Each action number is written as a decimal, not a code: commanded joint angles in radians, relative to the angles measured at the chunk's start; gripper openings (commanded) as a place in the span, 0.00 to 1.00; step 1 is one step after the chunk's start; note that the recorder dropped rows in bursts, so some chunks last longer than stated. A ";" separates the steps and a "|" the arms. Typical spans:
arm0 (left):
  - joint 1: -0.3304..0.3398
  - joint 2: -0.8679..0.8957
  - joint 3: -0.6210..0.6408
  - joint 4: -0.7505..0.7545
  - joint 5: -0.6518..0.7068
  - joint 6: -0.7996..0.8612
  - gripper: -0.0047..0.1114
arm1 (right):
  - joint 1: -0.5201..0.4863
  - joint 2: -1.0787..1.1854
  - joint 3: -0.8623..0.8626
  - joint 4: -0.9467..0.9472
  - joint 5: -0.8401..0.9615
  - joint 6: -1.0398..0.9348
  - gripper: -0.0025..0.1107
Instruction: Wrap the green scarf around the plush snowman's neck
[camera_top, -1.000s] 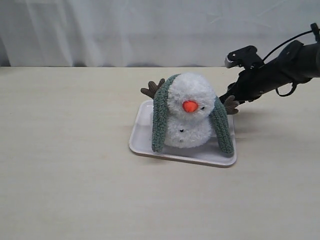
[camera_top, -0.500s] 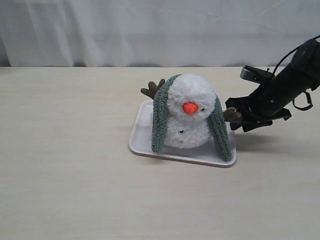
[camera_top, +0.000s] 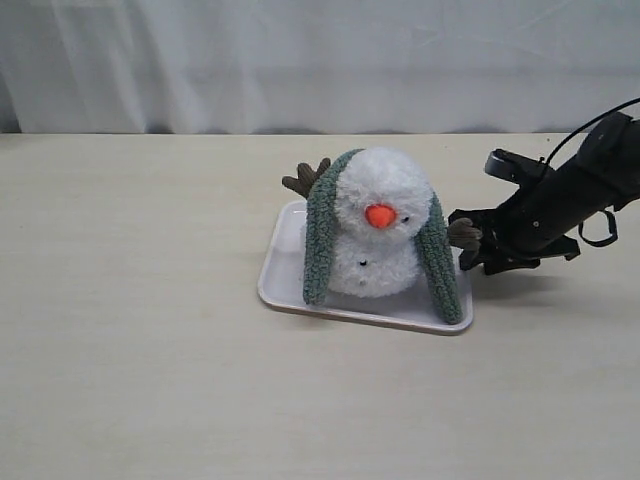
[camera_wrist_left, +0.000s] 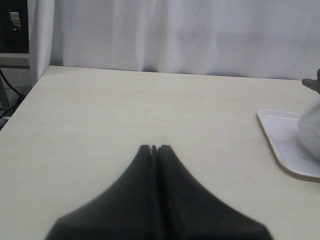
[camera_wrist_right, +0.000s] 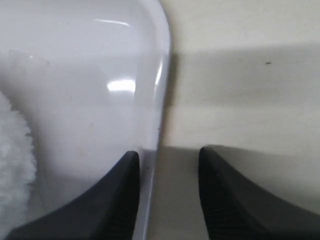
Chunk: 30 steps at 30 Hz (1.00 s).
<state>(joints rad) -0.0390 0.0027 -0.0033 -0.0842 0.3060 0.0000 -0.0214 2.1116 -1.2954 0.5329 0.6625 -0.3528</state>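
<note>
The plush snowman (camera_top: 378, 232) stands on a white tray (camera_top: 285, 287). The green scarf (camera_top: 320, 235) lies over the back of its head. One end hangs down each side to the tray, and the other end (camera_top: 443, 262) is on the right. The front of the neck (camera_top: 372, 240) is bare. My right gripper (camera_top: 468, 250) is low at the tray's right edge, beside the brown twig arm (camera_top: 462, 231). In the right wrist view it (camera_wrist_right: 167, 156) is open, straddling the tray rim (camera_wrist_right: 161, 95) with nothing held. My left gripper (camera_wrist_left: 154, 148) is shut and empty over bare table.
A white curtain (camera_top: 300, 60) hangs behind the table's far edge. The left wrist view shows the tray's corner (camera_wrist_left: 280, 135) with white fluff (camera_wrist_left: 311, 132) far off to one side. The table's left edge (camera_wrist_left: 27, 100) is in the same view.
My right arm has swung from behind the snowman's shoulder down to the tray's right edge. Snowman and tray have not moved, but the scarf's right end has dropped a little lower.
</note>
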 joint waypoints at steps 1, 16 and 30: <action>-0.008 -0.003 0.003 -0.002 -0.003 0.000 0.04 | 0.002 0.009 0.005 0.086 -0.015 -0.107 0.36; -0.008 -0.003 0.003 -0.002 -0.003 0.000 0.04 | 0.002 0.063 0.005 0.102 -0.010 -0.261 0.10; -0.008 -0.003 0.003 -0.002 -0.003 0.000 0.04 | 0.002 0.063 -0.067 0.072 -0.008 -0.296 0.11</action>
<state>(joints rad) -0.0390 0.0027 -0.0033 -0.0842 0.3060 0.0000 -0.0214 2.1693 -1.3582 0.6583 0.6623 -0.6240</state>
